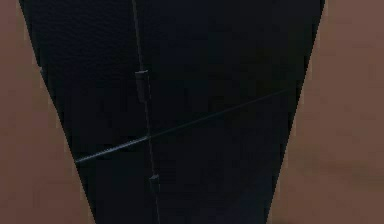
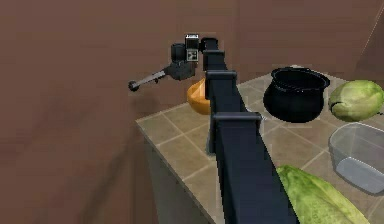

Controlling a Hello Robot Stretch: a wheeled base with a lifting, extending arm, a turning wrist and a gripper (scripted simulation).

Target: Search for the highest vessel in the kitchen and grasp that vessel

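A black pot with a wide rim stands on the tiled countertop in the arm side view. An orange rounded bowl-like thing sits left of it, partly hidden behind the arm. The arm's dark bar reaches up over the counter. My gripper points left past the counter's edge, with bare brown wall behind its fingers; it holds nothing. A clear grey bowl rests at the arm side view's right.
A pale green leafy head lies beside the pot, and a striped green melon lies at the bottom. In the forward view, a tall dark appliance front with thin seams and handles stands close, with brown floor either side.
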